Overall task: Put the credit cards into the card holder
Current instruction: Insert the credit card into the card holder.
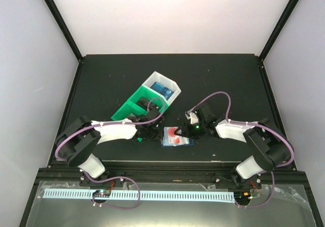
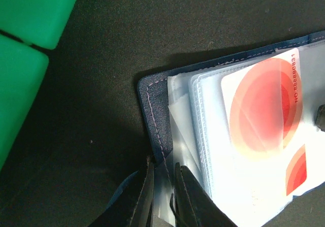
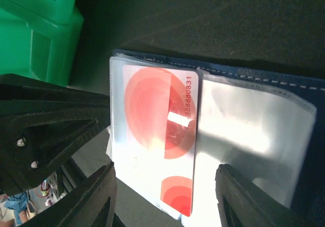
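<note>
the dark blue folding card holder (image 1: 187, 140) lies open on the black bench (image 1: 228, 85), near the middle of its near edge. a red-and-white plastic card (image 3: 160, 130) lies among its clear sleeves. the left fingers (image 2: 193, 201) pinch the holder's cover edge. the right fingers (image 3: 244, 201) stand spread wide over the card's end. a green plastic bin (image 1: 133, 107) and a white bin (image 1: 161, 80) with blue cards (image 1: 163, 89) sit behind the holder.
</note>
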Tool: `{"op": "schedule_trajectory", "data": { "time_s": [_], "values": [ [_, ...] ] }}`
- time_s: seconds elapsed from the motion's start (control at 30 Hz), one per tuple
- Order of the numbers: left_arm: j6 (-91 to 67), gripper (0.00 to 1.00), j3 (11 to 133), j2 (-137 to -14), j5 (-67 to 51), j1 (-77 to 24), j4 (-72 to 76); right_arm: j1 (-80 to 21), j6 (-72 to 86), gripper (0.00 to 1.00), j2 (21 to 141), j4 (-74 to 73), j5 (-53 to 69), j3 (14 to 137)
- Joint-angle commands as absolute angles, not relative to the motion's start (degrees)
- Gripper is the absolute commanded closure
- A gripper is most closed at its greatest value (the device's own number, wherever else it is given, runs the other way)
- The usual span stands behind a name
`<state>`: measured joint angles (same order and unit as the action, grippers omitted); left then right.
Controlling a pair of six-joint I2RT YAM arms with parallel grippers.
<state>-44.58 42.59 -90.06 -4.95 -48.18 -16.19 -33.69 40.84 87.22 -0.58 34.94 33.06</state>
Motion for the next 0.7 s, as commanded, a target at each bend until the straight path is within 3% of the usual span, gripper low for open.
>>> {"op": "schedule_trajectory", "data": {
  "time_s": [0.0,0.53,0.67],
  "values": [
    [-44.49,0.87,41.57,-90.26,-6.16,-48.56,-16.31,-35.37,39.95,0.45,87.56,-4.78,31.18,35.30],
    [-44.42,0.87,40.74,-90.80,-8.06,-48.52,-14.56,-40.83,40.37,0.50,92.48,-1.71,34.96,39.20],
    [-44.51,0.87,40.31,-90.01,-7.68,-48.53,-14.55,-41.16,39.21,0.50,91.03,-6.47,29.91,40.35]
  ]
}}
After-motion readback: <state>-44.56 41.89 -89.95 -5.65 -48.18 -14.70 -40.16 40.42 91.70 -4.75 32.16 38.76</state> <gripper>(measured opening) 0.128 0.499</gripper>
